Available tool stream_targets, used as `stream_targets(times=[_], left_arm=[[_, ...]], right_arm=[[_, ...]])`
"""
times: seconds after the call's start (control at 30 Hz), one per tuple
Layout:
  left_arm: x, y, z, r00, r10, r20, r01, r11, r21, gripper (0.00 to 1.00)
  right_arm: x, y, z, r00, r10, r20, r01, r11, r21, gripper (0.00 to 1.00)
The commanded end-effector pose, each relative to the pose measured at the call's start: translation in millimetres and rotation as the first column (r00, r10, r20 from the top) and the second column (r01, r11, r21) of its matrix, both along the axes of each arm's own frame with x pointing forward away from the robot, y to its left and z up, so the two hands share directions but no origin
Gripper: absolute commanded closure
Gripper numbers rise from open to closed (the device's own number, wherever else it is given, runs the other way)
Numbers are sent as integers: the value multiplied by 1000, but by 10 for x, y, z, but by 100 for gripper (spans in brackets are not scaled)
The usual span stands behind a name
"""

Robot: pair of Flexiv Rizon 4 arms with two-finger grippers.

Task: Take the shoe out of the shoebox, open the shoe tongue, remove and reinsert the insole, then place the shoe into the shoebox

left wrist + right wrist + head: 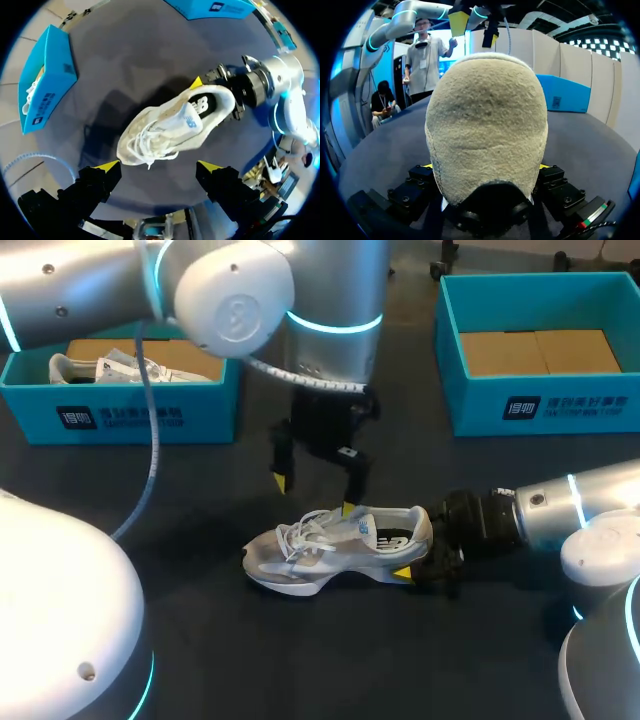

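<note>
The sneaker [340, 545] is out of its box and lies on its sole on the dark table [250, 660], roughly midway between the two arms, toe toward my left and heel toward my right. The first step therefore looks done. The right gripper [418, 558] comes in low from the right and clamps the heel, one yellow-tipped finger on each side; in the right wrist view the heel counter fills the space between its fingers. The left gripper [313, 494] hangs just above the laces and tongue with its fingers spread wide and nothing in them, and in the left wrist view the shoe lies ahead of it, between the lines of its two tips. The tongue appears to lie flat under the laces, so I judge it not yet opened. I cannot see into the shoe well enough to tell where the insole is. Opening the tongue, pulling out and refitting the insole, and returning the shoe to a box are most likely all left to do. The left teal shoebox [140, 415] at the far edge holds another white shoe [100, 368]. The right teal shoebox [540, 405] shows only brown cardboard inside.
</note>
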State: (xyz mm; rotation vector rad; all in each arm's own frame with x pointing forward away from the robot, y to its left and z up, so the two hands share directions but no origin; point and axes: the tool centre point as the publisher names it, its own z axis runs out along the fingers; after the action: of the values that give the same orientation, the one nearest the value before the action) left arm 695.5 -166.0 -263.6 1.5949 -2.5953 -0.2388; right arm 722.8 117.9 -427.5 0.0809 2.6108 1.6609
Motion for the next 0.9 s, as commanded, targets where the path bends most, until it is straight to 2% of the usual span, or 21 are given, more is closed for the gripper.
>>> stream_targets(times=[0.03, 0.33, 0.47, 0.63, 0.9], left_arm=[[11, -135, -88, 999, 36, 9, -36, 999, 14, 0], [76, -291, -188, 984, 175, 25, -176, 984, 32, 0], [93, -368, -210, 961, 256, 103, -259, 966, 17, 0], [150, -407, -231, 929, 354, 108, -357, 934, 14, 0], [132, -554, -359, 925, 365, 103, -370, 928, 40, 0]], right_arm=[[22, 29, -35, 1000, -2, 0, 2, 1000, -3, 100], [22, 29, -35, 1000, -2, 0, 2, 1000, -3, 100], [22, 29, -35, 1000, -2, 0, 2, 1000, -3, 100], [22, 29, -35, 1000, -2, 0, 2, 1000, -3, 100], [22, 29, -35, 1000, -2, 0, 2, 1000, -3, 100]])
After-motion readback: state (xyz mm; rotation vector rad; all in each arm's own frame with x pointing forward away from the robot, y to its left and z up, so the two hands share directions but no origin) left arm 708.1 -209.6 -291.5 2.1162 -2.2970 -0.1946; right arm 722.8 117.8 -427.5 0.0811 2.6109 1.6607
